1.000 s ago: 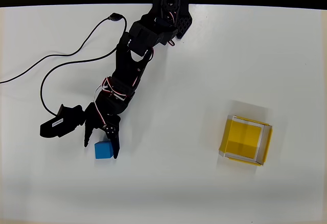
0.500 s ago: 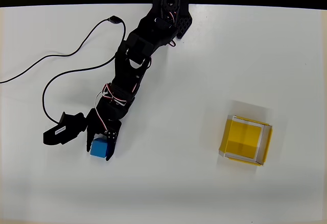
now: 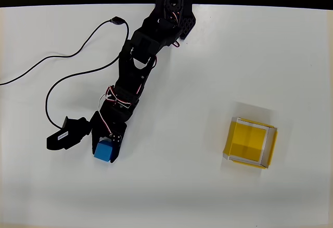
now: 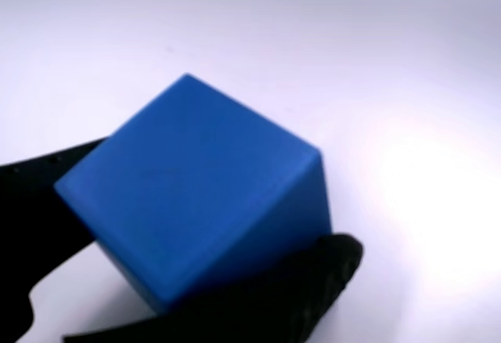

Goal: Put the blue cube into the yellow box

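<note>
The gripper [image 3: 105,146] is pinching the blue cube [image 3: 104,151] between its two black fingers [image 4: 313,280], toward the left side of the desk [image 3: 171,197] and nearer its front edge. In the wrist view the cube [image 4: 196,194] sits cocked, held across its edges, not flat on its faces; whether it has left the surface is hard to judge from above. The yellow box [image 3: 250,142] lies well apart toward the right edge. A firm squeeze and a straight lift should come before swinging across, since a skewed grip may let the cube twist out, then a release low over the box's floor.
</note>
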